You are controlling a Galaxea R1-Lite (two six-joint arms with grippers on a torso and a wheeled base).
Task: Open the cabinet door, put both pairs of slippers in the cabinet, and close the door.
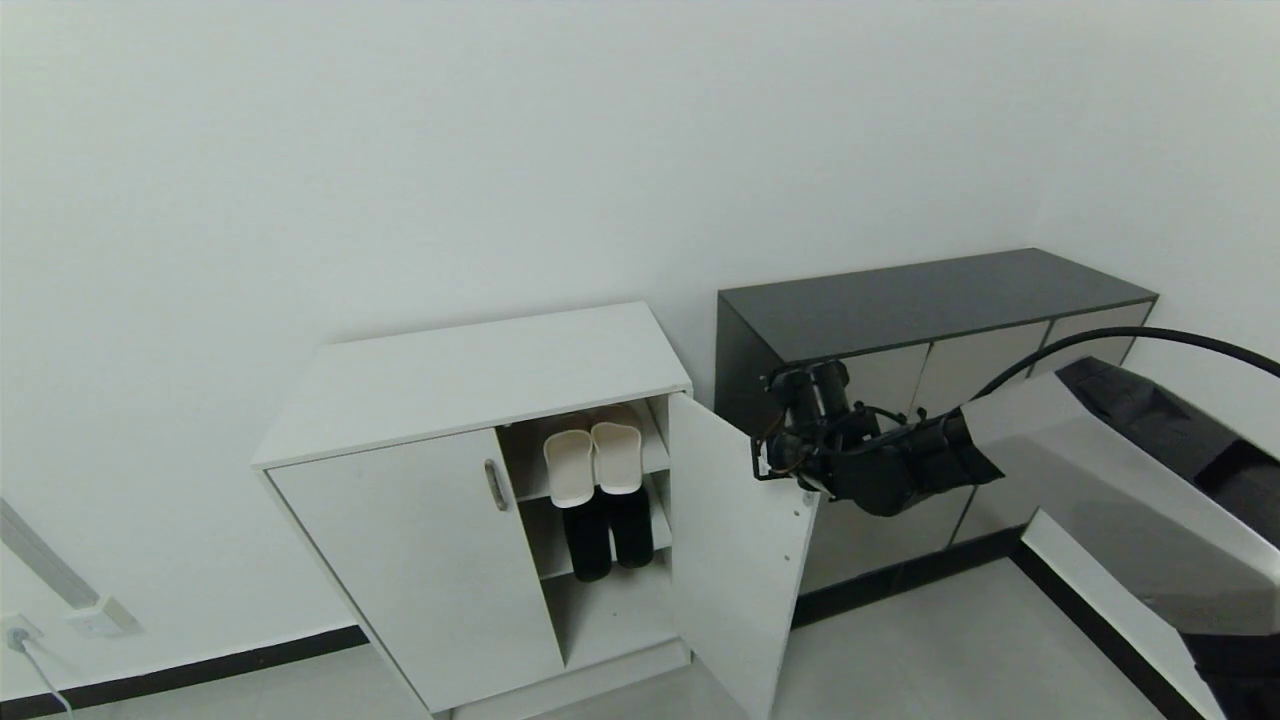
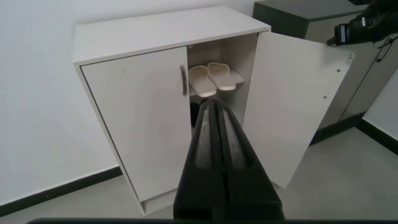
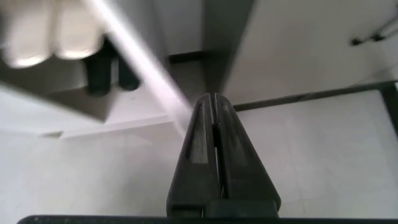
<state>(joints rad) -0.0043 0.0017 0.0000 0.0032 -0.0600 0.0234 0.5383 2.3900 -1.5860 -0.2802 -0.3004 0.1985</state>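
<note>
The white cabinet (image 1: 470, 375) has its right door (image 1: 735, 540) swung open and its left door (image 1: 430, 560) closed. A cream pair of slippers (image 1: 592, 462) lies on the upper shelf, with a black pair (image 1: 605, 535) on the shelf below. My right gripper (image 1: 765, 460) is shut with nothing in it, at the top outer corner of the open door; I cannot tell if it touches. The right wrist view shows this gripper (image 3: 214, 99) beside the door's edge (image 3: 143, 62). My left gripper (image 2: 214, 106) is shut and empty, held in front of the cabinet (image 2: 161, 31).
A dark sideboard (image 1: 930, 300) stands against the wall just right of the cabinet, close behind the open door. A wall socket with a cable (image 1: 15, 632) sits low at the left. Grey floor (image 1: 900, 650) lies in front of both units.
</note>
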